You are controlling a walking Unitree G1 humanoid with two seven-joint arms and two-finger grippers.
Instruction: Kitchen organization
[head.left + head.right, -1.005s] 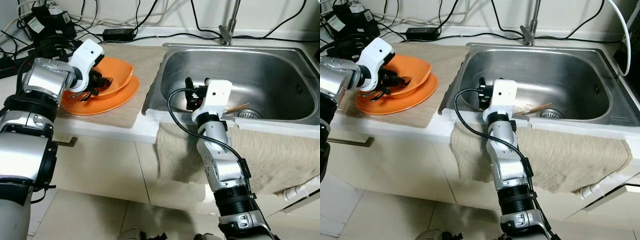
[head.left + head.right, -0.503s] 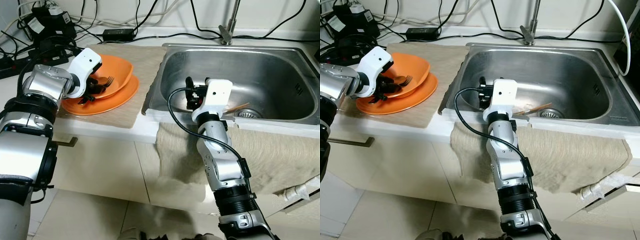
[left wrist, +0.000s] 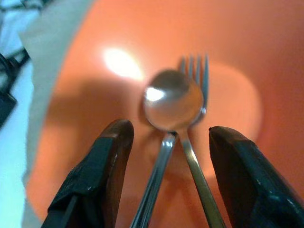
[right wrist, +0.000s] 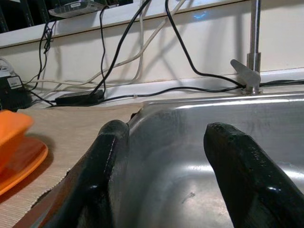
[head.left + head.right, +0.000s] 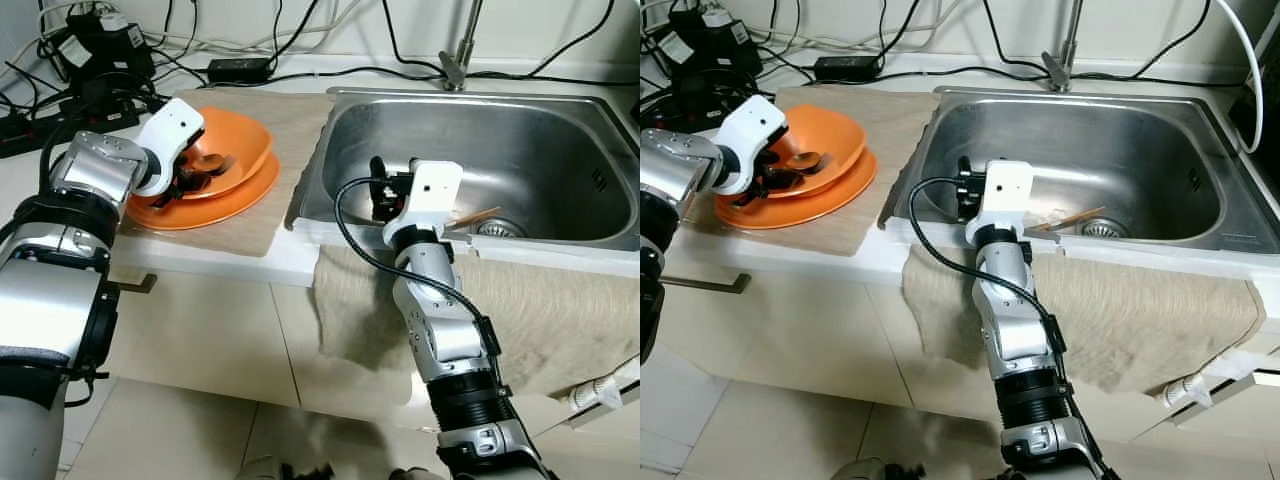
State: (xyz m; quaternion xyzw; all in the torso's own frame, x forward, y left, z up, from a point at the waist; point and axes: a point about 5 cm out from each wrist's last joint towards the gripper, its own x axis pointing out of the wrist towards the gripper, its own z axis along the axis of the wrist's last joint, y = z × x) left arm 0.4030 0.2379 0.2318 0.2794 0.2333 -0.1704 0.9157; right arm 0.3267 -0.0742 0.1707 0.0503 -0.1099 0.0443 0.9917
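Spoon [image 3: 173, 100] and fork [image 3: 197, 71] lying side by side in orange bowl [image 5: 243, 150], spoon's rounded head overlapping fork's tines, both handles running back between spread jaws of left gripper [image 3: 170, 142]. Jaws wide open, holding nothing, one black finger [image 3: 102, 166] on each side of the handles, apart from them. Bowl sitting on orange plate [image 5: 205, 208], plate on a beige mat [image 5: 275, 190] spread over white tabletop [image 5: 200, 262], just left of steel sink [image 5: 520, 140]. Tangle of black cables [image 5: 60, 70] and power adapters behind bowl, along back wall. Right gripper [image 4: 168, 156] raised over near rim of sink, pointing toward faucet [image 4: 251, 52], jaws open and empty. Thin wooden chopsticks [image 5: 478, 214] lying in sink basin near drain [image 5: 497, 227], close beside right wrist. Beige cloth [image 5: 560, 310] draped over front edge of tabletop below sink, right arm rising in front of it. Nothing between left jaws and the cutlery.
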